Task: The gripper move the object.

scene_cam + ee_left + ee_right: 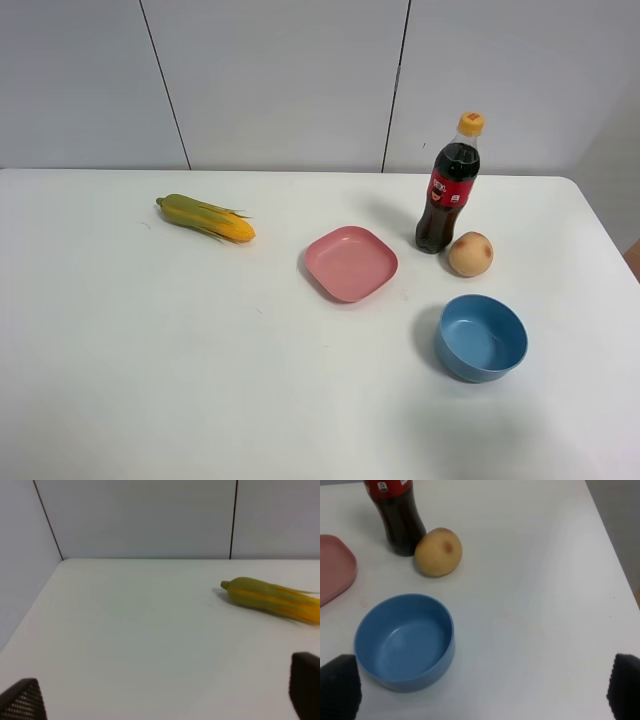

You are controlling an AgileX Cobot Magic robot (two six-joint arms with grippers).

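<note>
Object: roundish object [470, 254], no clear long axis, brown blotch facing up, touching the cola bottle [449, 185], near blue bowl [481, 337].
Grippers: left gripper [165, 700], right gripper [482, 695] spread apart, empty.
Surface: white bench [150, 330]; pale panelled wall.

Looks like a lab or test room I'm running this in, not a real kitchen. Plain white tabletop [150, 340] against bare grey wall panels [280, 80] with dark seams, nothing homey around. The stuff ahead of my right gripper [482, 692], like the cola bottle [450, 190] and blue bowl [481, 337], sits spaced out like props.
</note>
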